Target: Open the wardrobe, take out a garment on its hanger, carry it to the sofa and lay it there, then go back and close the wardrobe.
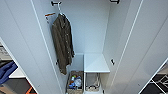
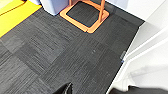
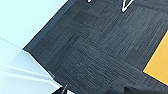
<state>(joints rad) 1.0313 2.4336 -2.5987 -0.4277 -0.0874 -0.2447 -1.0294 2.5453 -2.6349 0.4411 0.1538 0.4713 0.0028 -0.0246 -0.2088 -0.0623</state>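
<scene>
Tall white wardrobe (image 1: 95, 30): stands open in the head view, both plain doors swung wide to either side, white interior exposed.

Dark rail fitting (image 1: 55, 3): at the upper left of the interior; a second dark fitting (image 1: 114, 1) at the upper right.

Thin white plastic hanger (image 1: 60, 10): hooked at the left fitting, carrying the dark olive-green buttoned jacket (image 1: 63, 45), which hangs straight down against the left side of the interior. An orange-and-white tag (image 1: 49, 16) sits on the left inner side wall of the wardrobe, just beside the jacket's shoulder.

Rust-orange sweatshirt: cannot be made out inside the wardrobe; its whereabouts cannot be told.

White shelf (image 1: 96, 63): flat, on the right half of the interior, low down. Below it, a compartment with a small basket-like item (image 1: 92, 87), contents too blurred to identify.

Woven brown basket (image 1: 74, 82): on the wardrobe floor at lower left, under the jacket's hem, holding blue and pale items.

Blue fabric (image 1: 7, 71): at the far left edge of the head view, beyond the left door.

Dark grey carpet tiles (image 2: 62, 55): floor in both wrist views. Left wrist view also shows an orange frame base (image 2: 86, 15) lying on the carpet, a yellow floor area (image 2: 15, 12), and the white wardrobe edge. Right wrist view shows a yellow floor patch (image 3: 160, 62) and white panels.

Left claw and right claw: both fully open.
</scene>
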